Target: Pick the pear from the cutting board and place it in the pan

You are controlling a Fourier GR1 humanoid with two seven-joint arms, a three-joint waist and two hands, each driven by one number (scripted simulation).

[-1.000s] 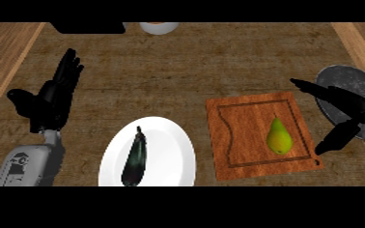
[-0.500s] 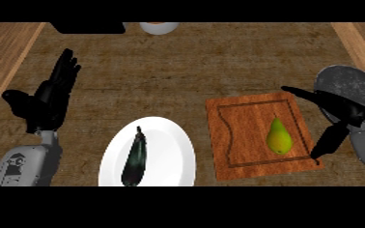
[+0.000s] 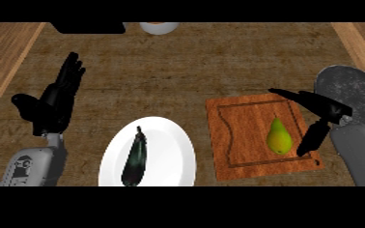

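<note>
The pear [image 3: 279,136] lies on the board [image 3: 242,125] near its right edge; the right hand [image 3: 318,112] hovers beside it, spread wide, holding nothing. The left hand [image 3: 53,101] rests open near the counter's left edge; the pan [image 3: 341,82] sits at the right edge.

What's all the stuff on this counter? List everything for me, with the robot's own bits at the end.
pear: one, yellow-green, lying on the cutting board, stem pointing away from the robot
cutting board: one, reddish-brown wood, right of centre on the counter
pan: one, grey, at the right edge, partly hidden by the right hand
plate: one, white, left of the cutting board
eggplant: one, dark purple-black, lying on the plate
white object: one, at the far edge, cut off, kind unclear
left hand: black, open, resting fingers up at the left
right hand: black, open, thumb and fingers spread beside the pear, not touching it
</note>
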